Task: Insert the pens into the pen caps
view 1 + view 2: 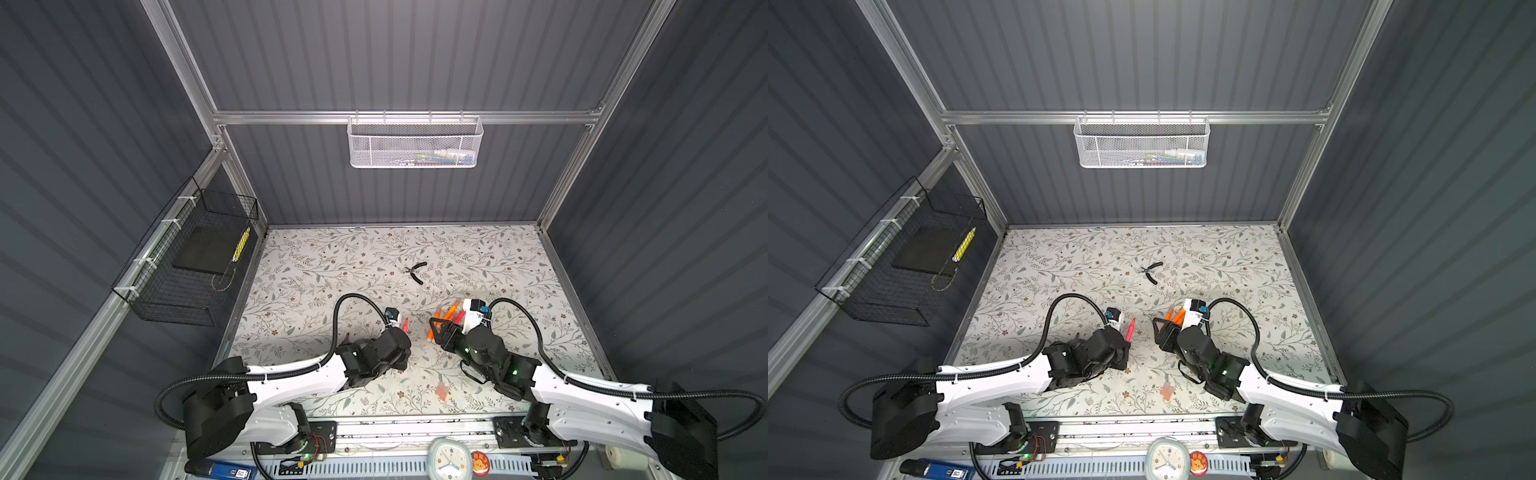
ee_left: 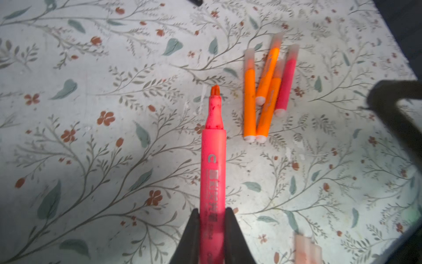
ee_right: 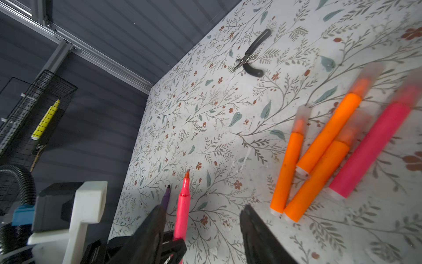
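Note:
My left gripper is shut on an uncapped pink-red pen, whose tip points away from the wrist; both top views show this pen. My right gripper is open and holds nothing, just left of a cluster of three orange pens and a pink one, each with a translucent cap on its tip. A purple pen lies half hidden behind a right finger. Loose pinkish pen caps lie near the table's front edge.
Black-handled pliers lie mid-table behind both grippers. A white mesh basket hangs on the back rail. A black wire basket on the left wall holds a yellow pen. A clock sits at the front.

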Action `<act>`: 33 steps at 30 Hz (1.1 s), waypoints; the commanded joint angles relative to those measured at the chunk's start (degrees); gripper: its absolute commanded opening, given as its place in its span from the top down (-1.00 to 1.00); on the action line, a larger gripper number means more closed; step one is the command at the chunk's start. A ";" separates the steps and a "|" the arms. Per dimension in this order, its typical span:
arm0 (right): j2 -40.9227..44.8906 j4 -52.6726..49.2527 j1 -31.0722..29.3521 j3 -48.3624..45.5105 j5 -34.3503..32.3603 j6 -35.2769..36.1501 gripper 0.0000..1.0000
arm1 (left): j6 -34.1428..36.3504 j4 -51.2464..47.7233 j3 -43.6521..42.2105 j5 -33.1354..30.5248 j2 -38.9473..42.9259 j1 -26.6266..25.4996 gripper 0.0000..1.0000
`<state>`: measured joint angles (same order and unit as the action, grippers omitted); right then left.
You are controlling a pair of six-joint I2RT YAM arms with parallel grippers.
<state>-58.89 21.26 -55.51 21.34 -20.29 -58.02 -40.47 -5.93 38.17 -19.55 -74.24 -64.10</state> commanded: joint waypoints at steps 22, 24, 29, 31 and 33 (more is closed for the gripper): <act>-17.13 19.17 -2.46 1.89 3.42 -3.92 0.08 | 11.37 14.63 -4.50 9.45 2.30 -1.12 1.00; -17.34 19.27 -2.41 2.01 3.55 -4.03 0.16 | 11.24 14.80 -4.82 9.36 2.47 -1.12 1.00; -18.57 19.26 -2.41 2.79 3.90 -4.38 0.43 | 11.22 14.90 -5.19 9.36 2.83 -1.12 1.00; -19.18 19.22 -2.41 3.01 3.93 -4.50 0.54 | 11.38 14.98 -5.47 9.44 3.19 -1.16 1.00; -19.65 19.15 -2.47 3.34 4.10 -4.63 0.67 | 11.33 15.15 -5.81 9.32 3.52 -1.18 1.00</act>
<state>-77.93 39.72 -57.76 22.94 -16.05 -63.05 -30.15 7.81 33.19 -10.63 -71.96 -64.86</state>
